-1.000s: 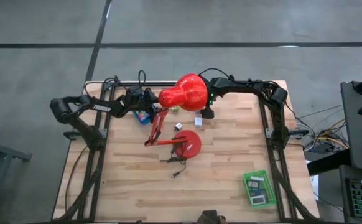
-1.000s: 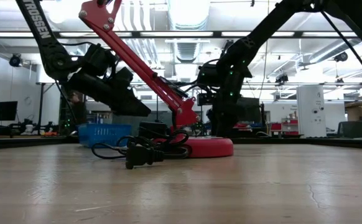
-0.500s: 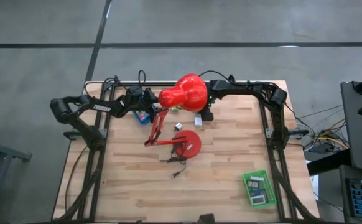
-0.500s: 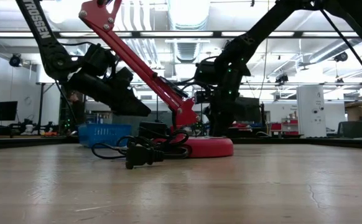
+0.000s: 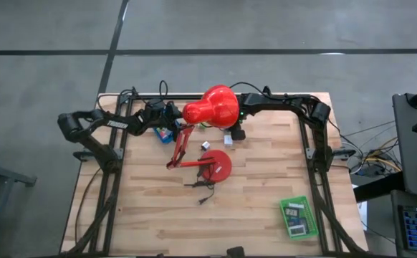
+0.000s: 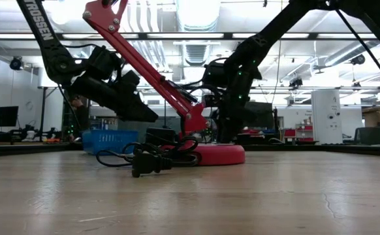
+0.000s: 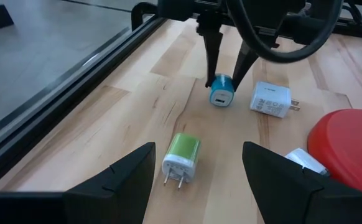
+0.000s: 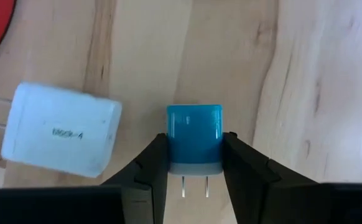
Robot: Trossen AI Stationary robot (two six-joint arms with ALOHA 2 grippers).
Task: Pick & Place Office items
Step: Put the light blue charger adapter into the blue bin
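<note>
While the right gripper (image 8: 194,163) has its two fingers pressed on both sides of the blue charger (image 8: 194,138), this small plug stands on the wood in the middle of the right wrist frame, with its two metal pins pointing to the lower edge. I judge that the grasp is made but the lifting is not yet begun, because in the left wrist view the blue charger (image 7: 220,91) sits on the table (image 7: 137,118), between the two thin dark fingers that come down from the upper centre.

Just beside it lies the white charger (image 8: 60,138), at the left of the right wrist frame, apart from the fingers. The green charger (image 7: 181,155) lies alone in the lower centre of the left wrist view, near the left gripper (image 7: 196,180), whose jaws are spread wide and hold nothing. This gripper hangs above the table at the upper left of the high view.

The red lamp (image 5: 212,107) covers the working place in the upper centre of the high view, so the pieces there are hard to see. The green tray (image 5: 298,217) at the lower right of the high view holds some flat pieces already. At least three chargers are left on the table, so I think the task is still far from the end.
</note>
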